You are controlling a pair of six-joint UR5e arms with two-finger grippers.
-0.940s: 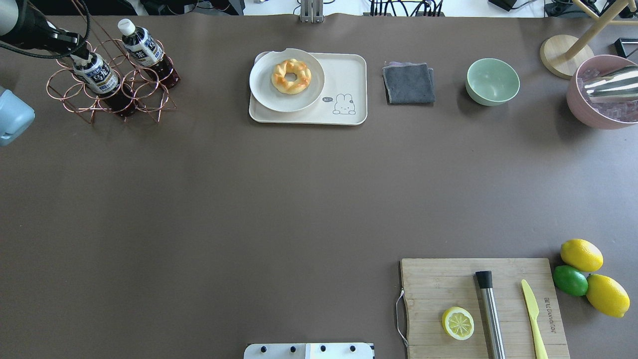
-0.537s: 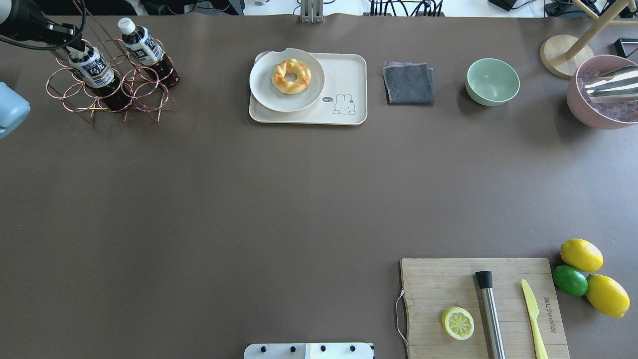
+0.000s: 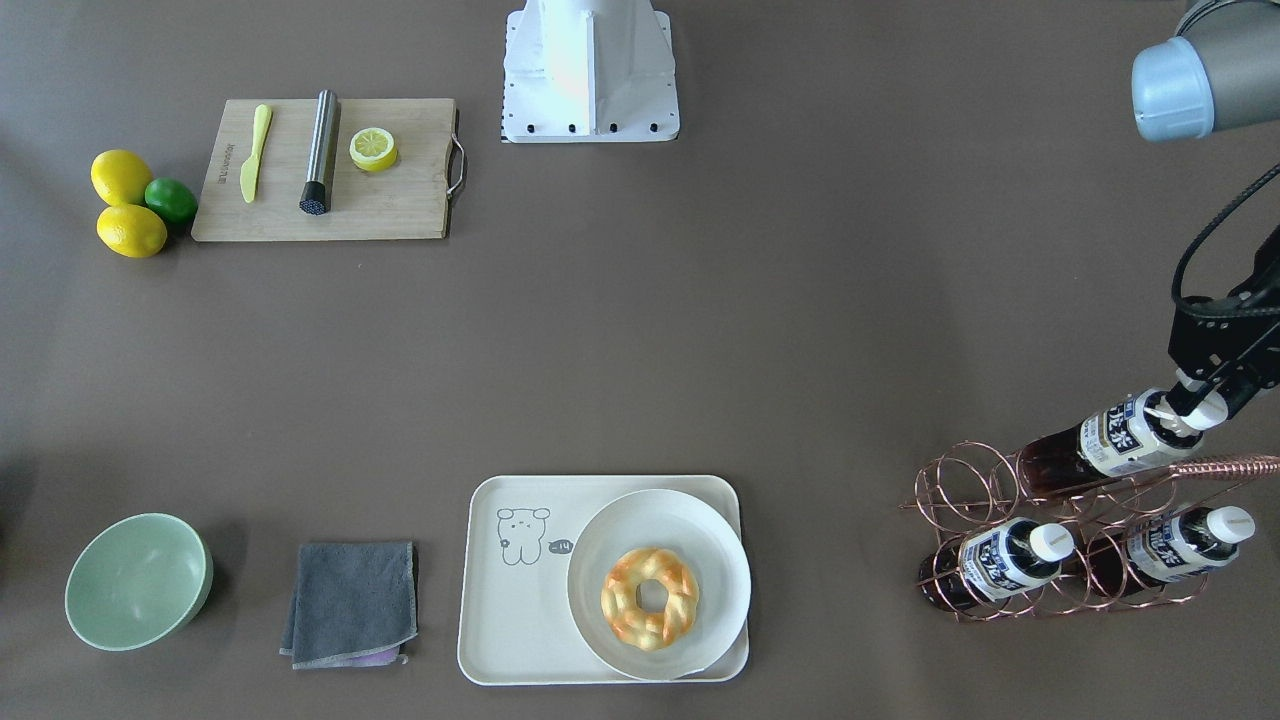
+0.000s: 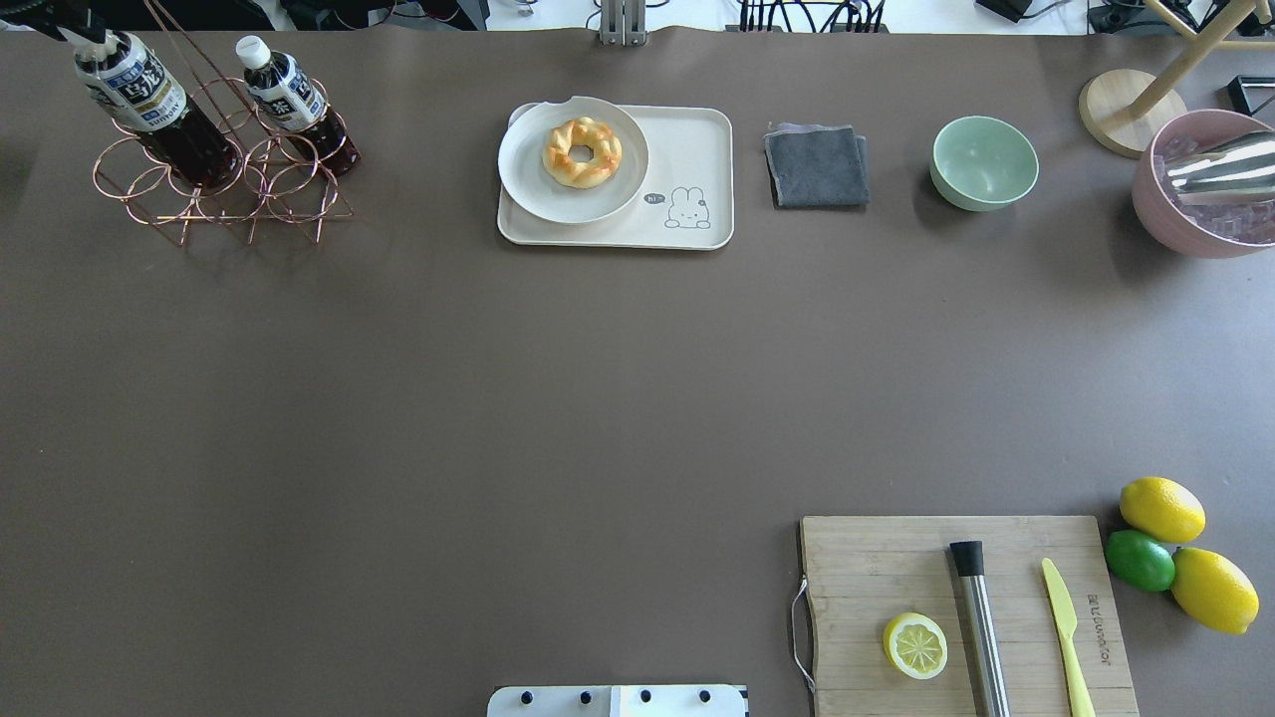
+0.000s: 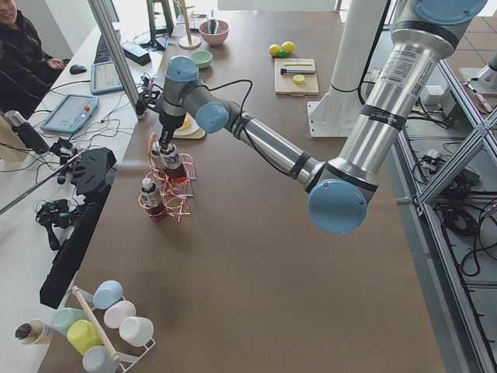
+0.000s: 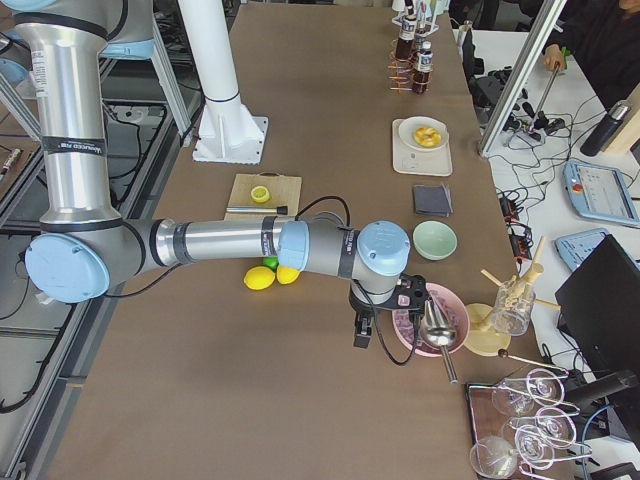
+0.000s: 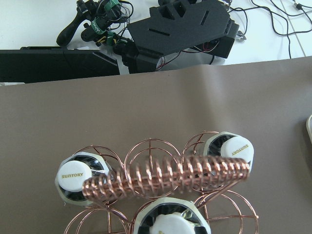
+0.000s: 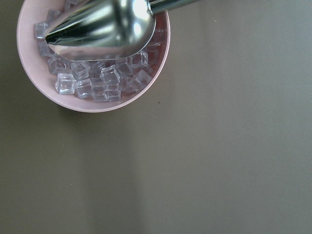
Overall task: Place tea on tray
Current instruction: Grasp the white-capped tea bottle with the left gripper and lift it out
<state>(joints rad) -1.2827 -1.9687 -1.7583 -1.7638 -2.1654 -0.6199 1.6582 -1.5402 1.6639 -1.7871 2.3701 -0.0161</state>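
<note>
My left gripper (image 3: 1192, 402) is shut on the white cap of one tea bottle (image 3: 1115, 437) and holds it partly raised out of a copper wire rack (image 3: 1000, 480). In the overhead view this bottle (image 4: 134, 92) is at the far left and the gripper is mostly cut off by the top edge. Two more tea bottles (image 3: 1000, 560) (image 3: 1170, 545) stand in the rack. The cream tray (image 4: 697, 149) with the bear drawing lies at the far middle and carries a round plate (image 4: 528, 189) with a ring pastry. My right gripper (image 6: 360, 335) shows only in the exterior right view, so I cannot tell whether it is open or shut.
A grey cloth (image 4: 817, 166) and a green bowl (image 4: 984, 162) lie right of the tray. A pink bowl of ice (image 4: 1155, 214) holds a metal scoop. A wooden cutting board (image 4: 867, 568) with a lemon half, knife and steel tool is near right, with lemons and a lime beside it.
My left gripper has risen with the tea bottle, which moved toward the view's top left and higher out of the rack. The left arm's blue elbow has left the overhead view.
</note>
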